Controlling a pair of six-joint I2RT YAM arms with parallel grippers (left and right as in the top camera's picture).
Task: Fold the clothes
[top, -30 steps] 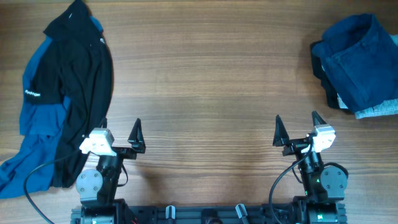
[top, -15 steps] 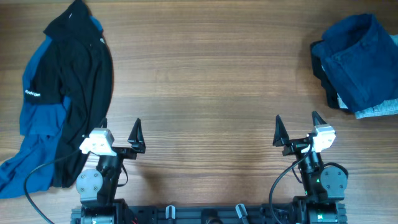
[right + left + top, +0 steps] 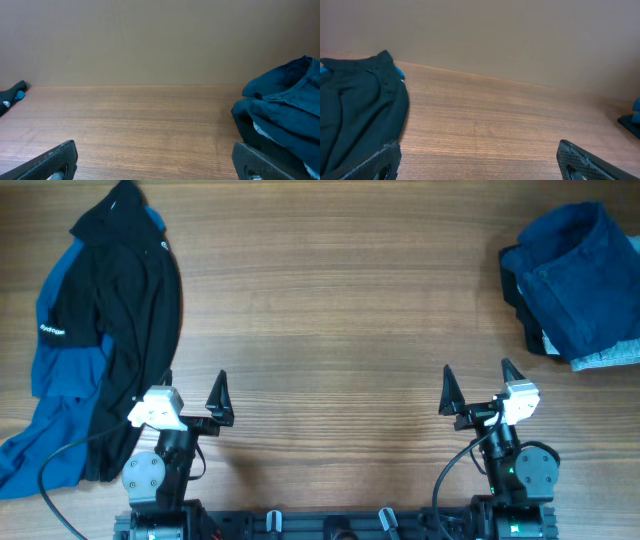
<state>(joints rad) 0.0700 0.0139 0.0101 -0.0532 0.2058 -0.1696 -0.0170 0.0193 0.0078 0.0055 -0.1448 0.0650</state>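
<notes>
Left tool (image 3: 193, 385): two black pointed fingers spread wide, nothing between them; it stands at the near edge of the brown wood-grain surface (image 3: 330, 300) and points toward the far side; in the overhead view its outer finger overlaps the edge of the black and royal-blue jacket with a small white logo (image 3: 120, 310); whether finger and cloth touch cannot be told. Right tool (image 3: 477, 375): fingers equally wide apart and likewise holding nothing; bare wood lies beneath and ahead of it. The jacket lies spread lengthwise along the left side of the surface, collar toward the far edge, blue panels toward the left margin; a black cable (image 3: 60, 470) from the left arm's base curves over its near end. The dark navy-blue woven shorts (image 3: 580, 275) sit in a crumpled heap at the far right corner, well apart from the right tool; a strip of light-blue denim (image 3: 610, 358) shows under their near edge; dark cloth shows at the heap's left edge. In the right wrist view the heap rises just beyond the right-hand finger.
</notes>
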